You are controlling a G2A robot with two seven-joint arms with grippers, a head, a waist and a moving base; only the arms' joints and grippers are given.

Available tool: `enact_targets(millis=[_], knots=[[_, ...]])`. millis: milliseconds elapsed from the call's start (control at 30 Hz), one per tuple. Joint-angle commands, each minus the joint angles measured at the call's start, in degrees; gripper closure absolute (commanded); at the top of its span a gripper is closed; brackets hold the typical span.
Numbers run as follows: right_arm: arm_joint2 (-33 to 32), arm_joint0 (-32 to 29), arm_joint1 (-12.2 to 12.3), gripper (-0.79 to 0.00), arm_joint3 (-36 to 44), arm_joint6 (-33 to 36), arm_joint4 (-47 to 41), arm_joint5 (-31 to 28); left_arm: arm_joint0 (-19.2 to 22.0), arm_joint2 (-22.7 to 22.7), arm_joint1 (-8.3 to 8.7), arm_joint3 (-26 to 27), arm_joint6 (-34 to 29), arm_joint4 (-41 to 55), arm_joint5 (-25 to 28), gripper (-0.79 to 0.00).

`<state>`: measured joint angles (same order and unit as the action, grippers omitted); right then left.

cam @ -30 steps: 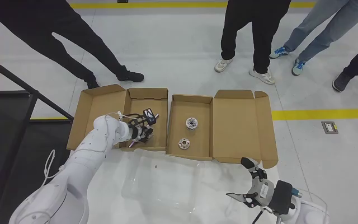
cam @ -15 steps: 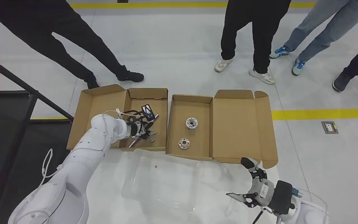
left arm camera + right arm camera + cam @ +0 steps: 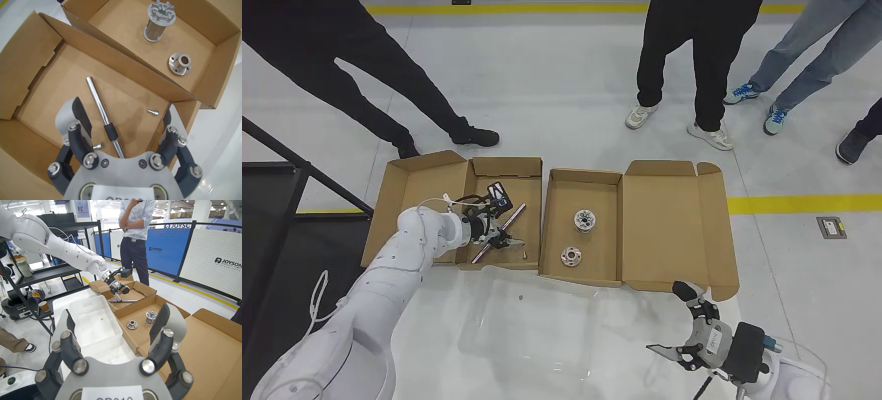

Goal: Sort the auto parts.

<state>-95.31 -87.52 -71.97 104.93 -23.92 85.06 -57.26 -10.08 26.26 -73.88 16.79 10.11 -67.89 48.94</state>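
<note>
A white counter (image 3: 542,345) holds a clear tray (image 3: 113,330), with two cardboard boxes along its far side and a yellow floor line (image 3: 802,204) beyond. The left pincer (image 3: 123,108) hangs wide open and empty over the left box (image 3: 121,51), just above the chrome rod (image 3: 98,100). Its wrist view picks out two small bolts (image 3: 153,112) nearby. The right pincer (image 3: 117,311) gapes empty near the right box (image 3: 175,308), which holds two metal hubs (image 3: 132,324).

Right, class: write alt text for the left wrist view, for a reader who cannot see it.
The left gripper hangs open over a cardboard box where a steel rod and two bolts lie. The next box holds a toothed hub and a flanged hub.
</note>
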Motion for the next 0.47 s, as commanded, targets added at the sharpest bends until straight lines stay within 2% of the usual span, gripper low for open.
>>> enact_targets(millis=[0,267,433], knots=[[0.0,0.0,0.0,-0.785,0.0,0.0,0.0,0.0,-0.9,0.8,0.27,1.0,1.5,1.1,-2.1,-0.785],[0.0,0.0,0.0,-0.785,0.0,0.0,0.0,0.0,-4.7,5.8,3.50,5.9,7.4,4.7,-8.7,-0.785],[0.0,0.0,0.0,-0.784,0.0,0.0,0.0,0.0,-5.0,6.1,3.68,6.4,7.5,4.9,-9.1,-0.784]])
